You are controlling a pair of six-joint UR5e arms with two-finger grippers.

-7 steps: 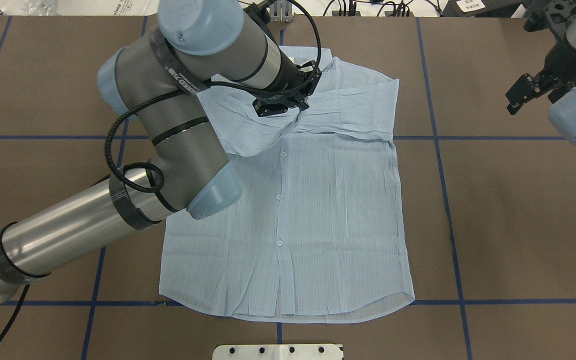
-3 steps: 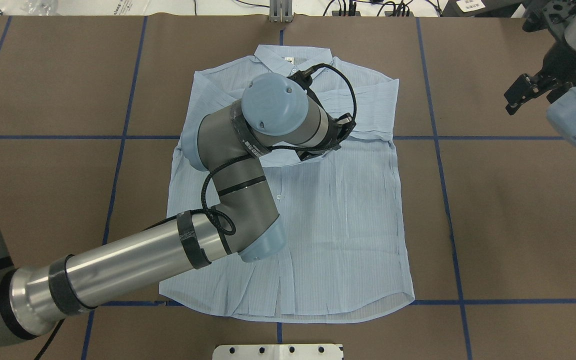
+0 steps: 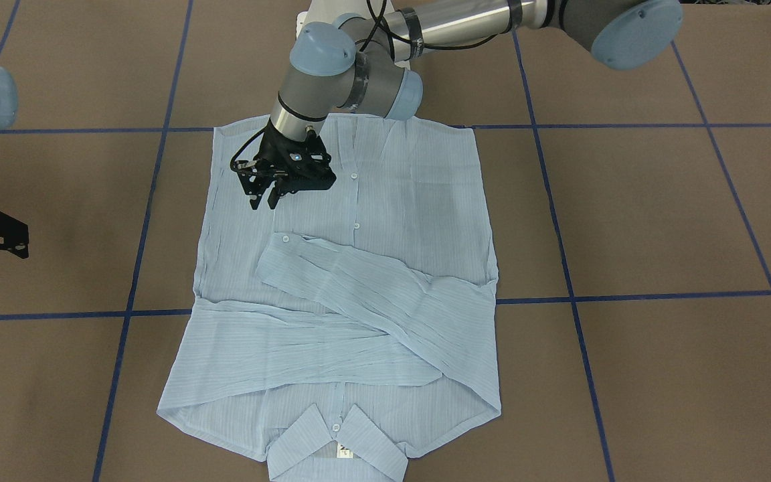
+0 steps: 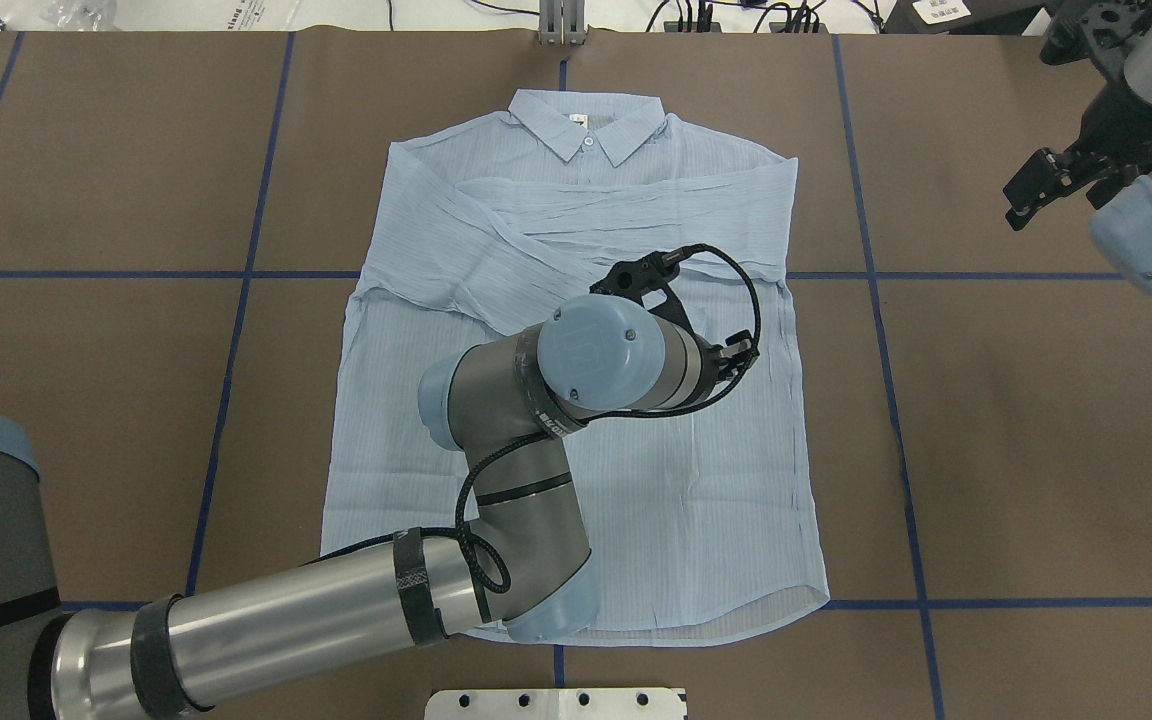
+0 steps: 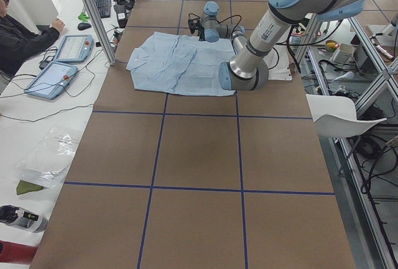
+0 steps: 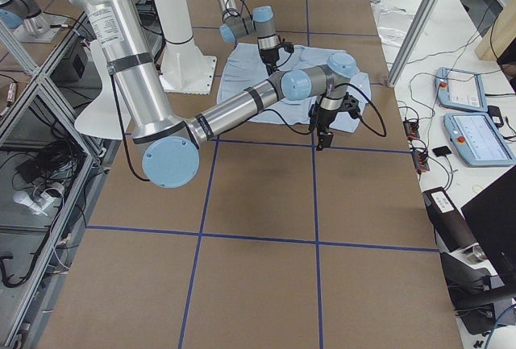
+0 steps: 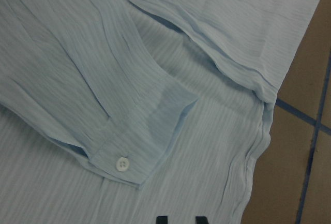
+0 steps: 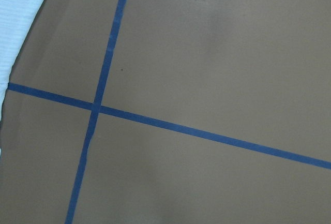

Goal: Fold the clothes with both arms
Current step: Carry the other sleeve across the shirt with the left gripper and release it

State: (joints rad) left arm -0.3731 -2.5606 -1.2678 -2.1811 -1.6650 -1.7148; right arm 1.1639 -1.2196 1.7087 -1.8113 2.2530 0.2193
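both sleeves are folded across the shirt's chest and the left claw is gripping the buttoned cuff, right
Not quite. Both sleeves do lie folded across the shirt's chest, but the left claw grips nothing. The exterior front-facing view shows it open over the shirt front, apart from the buttoned cuff, and the left wrist view shows that cuff lying free on the fabric.
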